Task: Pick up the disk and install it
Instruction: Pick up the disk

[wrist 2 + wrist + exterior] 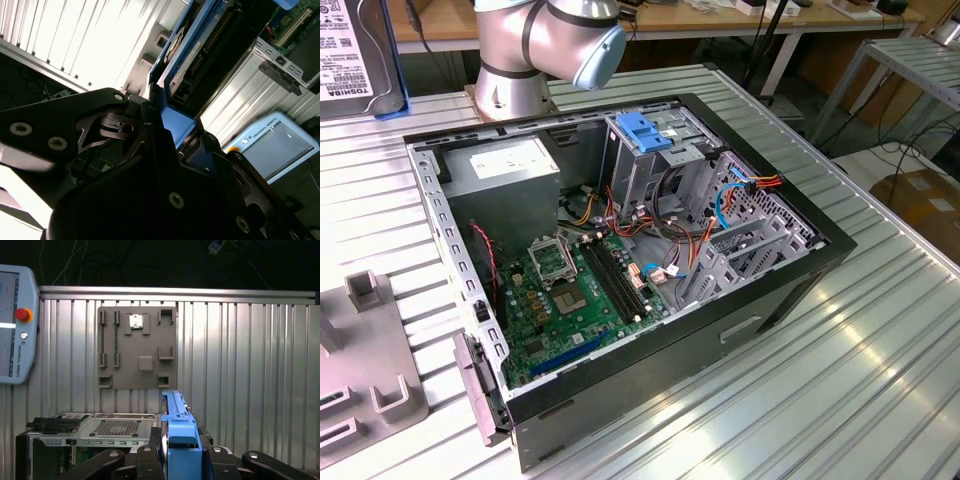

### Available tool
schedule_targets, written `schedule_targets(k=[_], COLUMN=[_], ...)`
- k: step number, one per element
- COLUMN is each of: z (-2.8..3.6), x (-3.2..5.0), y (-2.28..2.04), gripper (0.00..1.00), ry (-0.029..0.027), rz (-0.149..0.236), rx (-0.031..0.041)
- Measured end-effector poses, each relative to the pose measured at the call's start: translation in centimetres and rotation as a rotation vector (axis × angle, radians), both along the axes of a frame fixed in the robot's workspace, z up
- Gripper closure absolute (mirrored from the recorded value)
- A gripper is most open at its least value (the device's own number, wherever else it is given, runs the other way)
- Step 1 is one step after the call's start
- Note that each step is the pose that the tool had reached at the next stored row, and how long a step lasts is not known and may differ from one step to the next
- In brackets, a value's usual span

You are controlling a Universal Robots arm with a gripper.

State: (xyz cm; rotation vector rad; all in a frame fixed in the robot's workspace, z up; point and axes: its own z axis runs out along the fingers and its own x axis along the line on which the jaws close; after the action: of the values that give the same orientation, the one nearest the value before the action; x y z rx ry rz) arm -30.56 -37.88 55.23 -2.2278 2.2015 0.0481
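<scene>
Ribbed metal table [880, 380] carrying an open computer case [620, 260] on its side, grey holder plate [360, 370] at the exterior view's near left. Claw [181, 447] closed tight on the blue rail of the disk [176, 407], edge-on in the first wrist view. Disk held up off the table at the exterior view's far left, label outward, well apart from the case's drive cage [650, 150].

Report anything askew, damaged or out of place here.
Nothing looks damaged or spilled. The disk stands on edge, clamped in the pincer, and the computer case lies open on its side, cables loose inside.
</scene>
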Motion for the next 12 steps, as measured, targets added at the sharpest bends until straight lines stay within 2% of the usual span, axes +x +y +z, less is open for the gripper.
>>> schedule_targets(k=[6,12], z=[0.00,-0.01], x=[0.44,1.52], y=[-0.02,-0.02], gripper=[0.63,0.63], ry=[0.0000,-0.0001], rz=[0.000,0.000], rx=[-0.0001,0.0000])
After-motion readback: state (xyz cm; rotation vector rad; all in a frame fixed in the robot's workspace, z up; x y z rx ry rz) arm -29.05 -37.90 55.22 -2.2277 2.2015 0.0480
